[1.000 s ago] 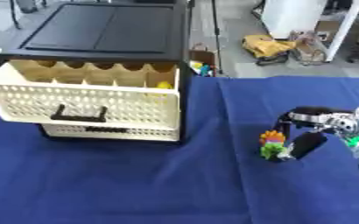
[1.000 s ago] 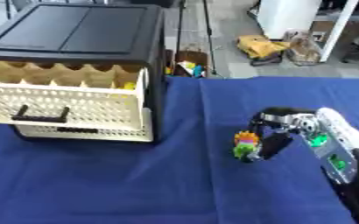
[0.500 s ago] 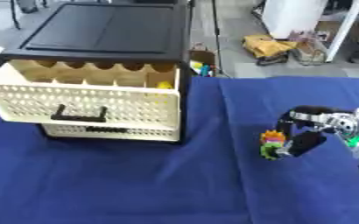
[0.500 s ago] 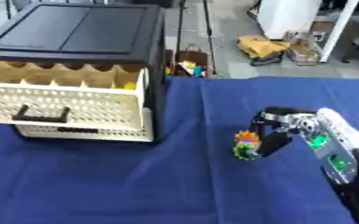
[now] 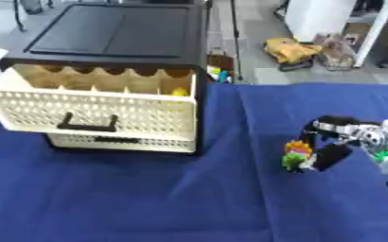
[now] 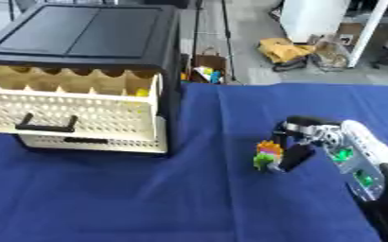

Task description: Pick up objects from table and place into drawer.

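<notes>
We see our right hand (image 6: 309, 142) reaching in from the right edge onto the blue cloth (image 5: 147, 198) that covers the table. Its dark fingers (image 6: 295, 158) curl down beside a small toy (image 6: 268, 155), a stack of orange, pink and green pieces standing on the cloth right of centre. The fingers sit against the toy's right side, and a part of the hand arches over its top, but we cannot tell whether thumb and fingers are closed on the toy or only touching it. The toy looks as if it rests on the cloth, though we cannot be sure of its base. Our forearm (image 6: 359, 158), silver-grey with green marks, runs back towards the lower right corner. Our left hand shows in neither view. Well apart from the toy, at upper left, stands a black cabinet (image 5: 119, 33) with a flat dark lid. Its upper cream drawer (image 5: 90, 111) is pulled out towards us, with a perforated front, a black handle (image 5: 87, 125) and a scalloped back edge. Inside the drawer, at its right end, we see something yellow (image 5: 178, 92). A second cream drawer (image 5: 119, 142) below it is shut. Beyond the table, on the grey floor, lie a yellow bag (image 5: 290, 49) and some clutter.
</notes>
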`<state>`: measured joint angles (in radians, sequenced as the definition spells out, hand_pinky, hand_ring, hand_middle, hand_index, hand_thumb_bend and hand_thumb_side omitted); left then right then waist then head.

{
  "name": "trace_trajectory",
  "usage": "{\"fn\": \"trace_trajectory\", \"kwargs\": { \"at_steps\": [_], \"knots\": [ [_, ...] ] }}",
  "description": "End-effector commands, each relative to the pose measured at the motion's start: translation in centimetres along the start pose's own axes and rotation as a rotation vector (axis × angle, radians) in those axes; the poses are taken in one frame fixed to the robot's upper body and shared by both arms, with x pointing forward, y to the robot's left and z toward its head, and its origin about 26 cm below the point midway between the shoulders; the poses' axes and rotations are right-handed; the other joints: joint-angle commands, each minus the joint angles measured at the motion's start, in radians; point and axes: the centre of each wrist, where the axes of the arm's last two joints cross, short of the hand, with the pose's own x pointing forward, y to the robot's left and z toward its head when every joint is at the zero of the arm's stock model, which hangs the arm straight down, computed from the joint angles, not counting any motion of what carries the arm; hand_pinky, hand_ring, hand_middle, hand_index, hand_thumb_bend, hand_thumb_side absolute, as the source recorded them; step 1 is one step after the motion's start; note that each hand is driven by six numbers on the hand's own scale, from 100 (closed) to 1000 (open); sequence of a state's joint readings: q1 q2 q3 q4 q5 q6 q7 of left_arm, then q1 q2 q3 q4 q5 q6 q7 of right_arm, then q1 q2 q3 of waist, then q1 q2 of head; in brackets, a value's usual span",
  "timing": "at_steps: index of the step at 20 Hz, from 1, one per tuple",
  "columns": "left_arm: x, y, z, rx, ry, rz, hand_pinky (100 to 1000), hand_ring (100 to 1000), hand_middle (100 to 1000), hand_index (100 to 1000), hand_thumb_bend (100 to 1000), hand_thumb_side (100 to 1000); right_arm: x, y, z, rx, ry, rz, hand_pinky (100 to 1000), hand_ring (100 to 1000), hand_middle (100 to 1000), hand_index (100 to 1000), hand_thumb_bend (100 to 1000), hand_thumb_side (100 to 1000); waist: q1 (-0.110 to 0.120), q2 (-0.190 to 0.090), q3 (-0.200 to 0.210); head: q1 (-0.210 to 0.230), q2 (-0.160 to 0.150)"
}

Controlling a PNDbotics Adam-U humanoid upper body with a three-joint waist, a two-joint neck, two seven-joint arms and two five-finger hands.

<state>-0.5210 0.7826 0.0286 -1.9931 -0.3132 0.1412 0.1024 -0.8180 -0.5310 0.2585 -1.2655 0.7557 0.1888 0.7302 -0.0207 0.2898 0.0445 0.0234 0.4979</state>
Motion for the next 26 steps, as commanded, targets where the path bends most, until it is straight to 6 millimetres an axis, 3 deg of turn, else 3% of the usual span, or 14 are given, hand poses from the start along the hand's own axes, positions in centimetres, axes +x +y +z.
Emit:
{"fn": "trace_trajectory", "kwargs": {
  "at_steps": [1,15,26],
  "knots": [
    [0.2,0.9,-0.4,0.027,-0.015,-0.016,217,423,515,798,331,979,-0.1,-1.0,0.4,-0.024,0.001,0.001,833,881,465,640,475,288,0.002,-0.021,0.002,0.0,-0.014],
    [0.2,0.9,-0.4,0.035,-0.011,-0.014,214,421,511,795,318,982,0.5,-1.9,1.0,-0.163,-0.016,-0.047,783,833,376,526,406,382,-0.001,-0.023,-0.001,0.013,-0.023],
    [0.2,0.9,-0.3,0.036,-0.006,-0.014,213,421,510,795,311,980,2.8,-4.5,3.1,-0.36,-0.095,-0.036,774,821,339,484,398,479,-0.003,-0.029,-0.006,0.028,-0.023]
  ]
}}
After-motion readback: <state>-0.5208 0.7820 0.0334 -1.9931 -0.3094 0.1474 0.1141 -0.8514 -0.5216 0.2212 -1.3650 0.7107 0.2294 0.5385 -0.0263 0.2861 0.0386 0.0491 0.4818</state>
